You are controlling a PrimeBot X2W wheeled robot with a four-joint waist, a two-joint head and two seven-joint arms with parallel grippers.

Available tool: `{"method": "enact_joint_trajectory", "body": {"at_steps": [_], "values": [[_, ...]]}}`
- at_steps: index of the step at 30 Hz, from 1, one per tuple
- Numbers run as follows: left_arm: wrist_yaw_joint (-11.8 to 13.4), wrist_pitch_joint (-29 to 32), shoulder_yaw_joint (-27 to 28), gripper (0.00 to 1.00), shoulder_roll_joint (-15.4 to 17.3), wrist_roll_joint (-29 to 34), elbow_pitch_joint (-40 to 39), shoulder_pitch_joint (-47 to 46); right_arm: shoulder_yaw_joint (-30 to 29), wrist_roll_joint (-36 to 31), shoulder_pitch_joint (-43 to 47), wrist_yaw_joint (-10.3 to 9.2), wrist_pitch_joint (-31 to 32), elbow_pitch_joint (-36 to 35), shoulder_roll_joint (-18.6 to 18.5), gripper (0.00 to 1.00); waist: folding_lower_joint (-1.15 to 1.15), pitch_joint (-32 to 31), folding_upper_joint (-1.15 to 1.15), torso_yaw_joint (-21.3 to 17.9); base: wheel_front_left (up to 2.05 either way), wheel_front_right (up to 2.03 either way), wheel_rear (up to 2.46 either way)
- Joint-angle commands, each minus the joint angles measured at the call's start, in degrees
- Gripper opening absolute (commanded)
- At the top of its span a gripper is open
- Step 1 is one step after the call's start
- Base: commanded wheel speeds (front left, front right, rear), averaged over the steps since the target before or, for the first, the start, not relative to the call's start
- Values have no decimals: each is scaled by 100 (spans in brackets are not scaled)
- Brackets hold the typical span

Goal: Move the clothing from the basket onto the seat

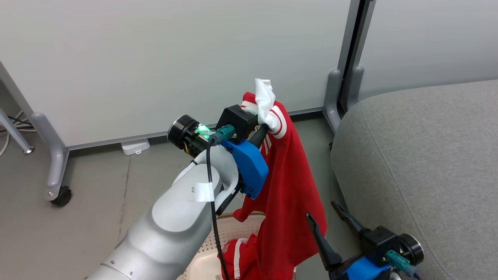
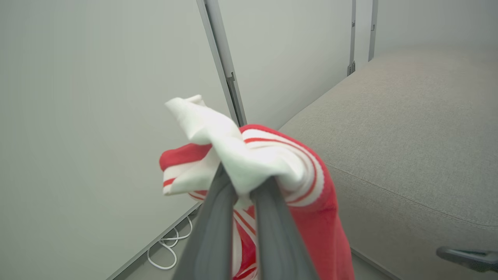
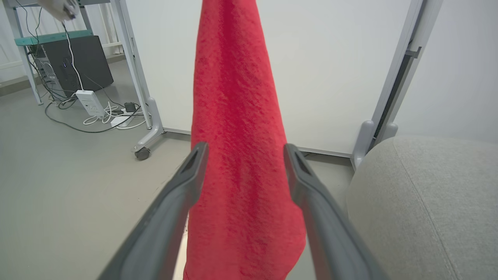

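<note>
A: What's far left?

B: Just a wheeled partition (image 1: 54, 163), nothing to do w/ the job. Next over, the left gripper (image 1: 265, 127) is up high, fingers clamped tight on the bunched white-and-striped trim of the striped red garment (image 1: 290, 182).

A: Why so high?

B: Prob. to get the hem out of the basket (image 1: 233, 233). The cloth hangs long & limp below the grip, and its bottom edge looks about level w/ the rim. Can't tell if it's fully out. A bunched wad of trim is thick, so less likely to slip, I'd say.

A: Anything in the basket?

B: Yes, a second red garment (image 1: 241, 256) w/ a white stripe, crumpled inside under the arm.

A: And the right side?

B: The right gripper (image 1: 321, 209) sits low, fingers spread wide, gripping nothing. It's aimed at the hanging cloth, maybe to steady it; can't tell if it touches.

A: The seat?

B: The seat (image 1: 420, 163) is furthest right, just beside the hanging garment, no clothing on the part I can see. My guess: next the right gripper closes on the hanging cloth, then the left lets go. Risk is the hem snagging those open fingers or sliding off the edge.
</note>
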Motion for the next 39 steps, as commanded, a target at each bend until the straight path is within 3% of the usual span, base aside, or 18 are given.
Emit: {"method": "enact_joint_trajectory", "body": {"at_steps": [1, 30, 39], "values": [[-8, 28, -21, 0, -9, -62, -28, -106, 19, 47, -72, 1, -32, 20, -13, 100, 0, 5, 0, -28, 0, 0, 0], [304, -77, -538, 0, -59, -821, 38, -76, 128, 114, -187, 1, -50, 82, -12, 100, 0, 89, 0, -273, 0, 0, 0], [395, -121, -674, 0, -59, -1024, -34, -172, 316, 5, -818, 1, -10, 421, -13, 100, 0, 180, 0, -244, 0, 0, 0]]}}
